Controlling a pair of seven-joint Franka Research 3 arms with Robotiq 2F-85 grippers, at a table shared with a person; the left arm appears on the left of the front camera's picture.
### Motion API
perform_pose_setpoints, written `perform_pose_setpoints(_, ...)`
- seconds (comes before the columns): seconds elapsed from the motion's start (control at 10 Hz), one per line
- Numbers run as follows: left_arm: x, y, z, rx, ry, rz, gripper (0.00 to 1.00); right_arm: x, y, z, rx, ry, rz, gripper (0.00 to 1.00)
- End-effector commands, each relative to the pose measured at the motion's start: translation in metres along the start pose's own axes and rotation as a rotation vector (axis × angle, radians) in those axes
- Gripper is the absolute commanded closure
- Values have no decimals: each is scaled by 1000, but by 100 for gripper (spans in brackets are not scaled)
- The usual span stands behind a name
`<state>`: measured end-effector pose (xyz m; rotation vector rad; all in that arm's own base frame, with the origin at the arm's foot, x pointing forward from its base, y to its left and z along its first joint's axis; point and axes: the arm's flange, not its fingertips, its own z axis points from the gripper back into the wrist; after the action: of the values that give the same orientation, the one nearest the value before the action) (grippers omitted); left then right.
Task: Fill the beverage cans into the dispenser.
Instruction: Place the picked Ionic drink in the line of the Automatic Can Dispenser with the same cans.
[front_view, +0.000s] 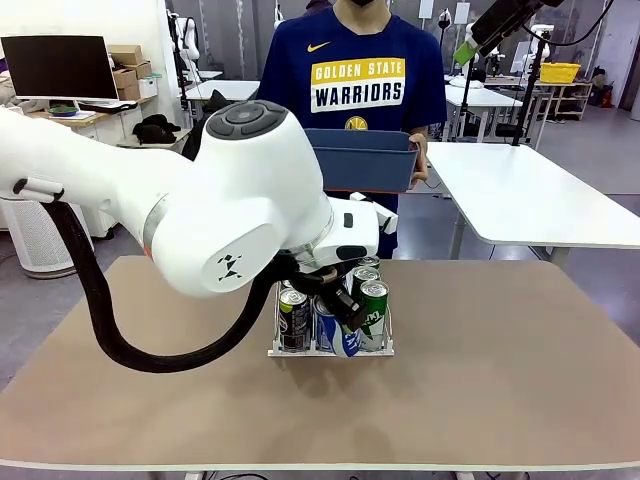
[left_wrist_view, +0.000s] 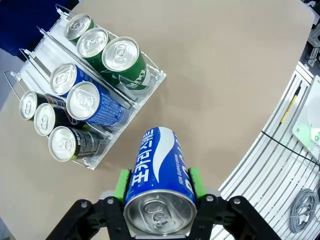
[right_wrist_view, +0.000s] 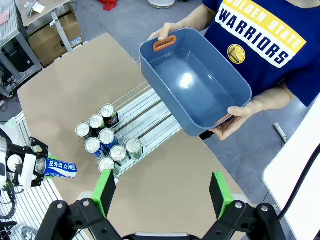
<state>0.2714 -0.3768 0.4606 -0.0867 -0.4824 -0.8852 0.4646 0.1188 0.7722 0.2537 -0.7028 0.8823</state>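
Left gripper (left_wrist_view: 159, 186) clamps a blue can (left_wrist_view: 159, 175) with white Korean lettering; right gripper (right_wrist_view: 162, 192) gapes. Dispenser (left_wrist_view: 150, 80) holds eight cans. Person's bin (right_wrist_view: 200, 90) empty; shirt (front_view: 358, 85) reads "Golden State Warriors".

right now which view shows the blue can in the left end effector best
The left wrist view: the blue can fills the foreground, clamped between the green pads. The right wrist view shows it small, at the left edge. The front view shows it partly behind the arm.
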Motion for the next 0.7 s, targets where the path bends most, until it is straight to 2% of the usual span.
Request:
perform_pose_setpoints(0.0, 2, 4, -5, 57, -10, 9, 43, -1, 0, 1, 0, -2, 0, 0)
perform_pose_setpoints(0.2, 5, 7, -14, 114, 20, -31, 43, -1, 0, 1, 0, -2, 0, 0)
perform_pose_setpoints(0.4, 16, 22, -29, 110, -3, -45, 43, -1, 0, 1, 0, -2, 0, 0)
perform_pose_setpoints(0.5, 18, 32, -34, 80, -4, -41, 43, -1, 0, 1, 0, -2, 0, 0)
perform_pose_setpoints(0.6, 20, 37, -38, -39, -27, -16, 43, -1, 0, 1, 0, -2, 0, 0)
